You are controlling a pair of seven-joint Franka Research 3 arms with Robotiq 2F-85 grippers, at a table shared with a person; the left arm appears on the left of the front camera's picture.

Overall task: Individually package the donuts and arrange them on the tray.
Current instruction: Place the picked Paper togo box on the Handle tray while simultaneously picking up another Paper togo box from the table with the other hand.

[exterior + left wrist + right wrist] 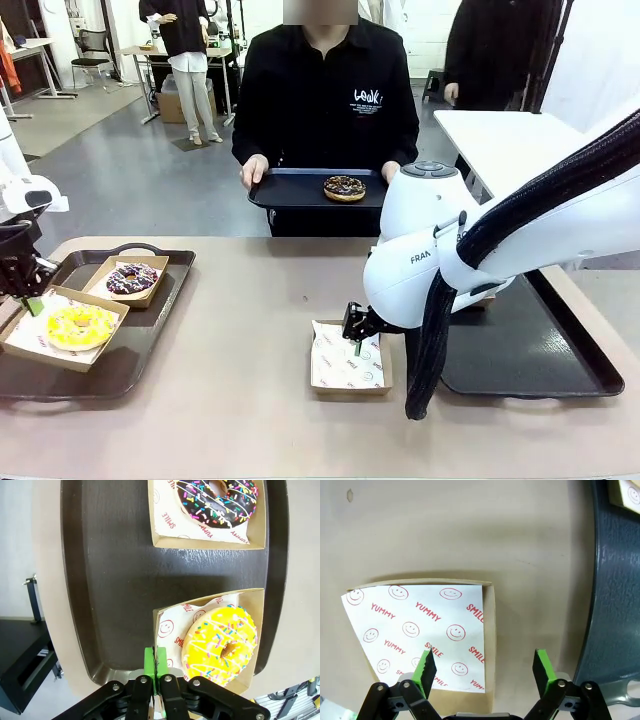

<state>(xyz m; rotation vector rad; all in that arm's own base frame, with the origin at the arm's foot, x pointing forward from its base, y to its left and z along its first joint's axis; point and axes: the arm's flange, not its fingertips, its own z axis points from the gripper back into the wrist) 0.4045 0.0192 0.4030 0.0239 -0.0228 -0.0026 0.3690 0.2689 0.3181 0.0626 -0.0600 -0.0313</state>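
Donuts: we are seeing three. The yellow donut is sitting in its box and the sprinkle donut in a second box, the first held up over the left tray by our left gripper, the second resting on that tray. A dark donut is lying on the tray that the person is holding out across the table.

Empty box: a paper-lined box is waiting mid-table, just beside the right tray, with nothing in it.

Right gripper: we are hovering it over the empty box with the jaws standing wide; one pad is over the paper, the other over the box edge and bare table. It is holding nothing.

Left gripper: we are keeping the jaws pressed together at the near corner of the yellow donut's box, seemingly pinching the box edge or its paper; we cannot tell which.

Step in hand, as we judge it: setting the yellow donut's box down on the left tray.

Doing it well: we are thinking the left arm should keep the box level, lower it gently onto the tray, and open only once it rests there so the donut does not slide.

Risk: the box is held at one corner, so it may tip as we are lowering it.
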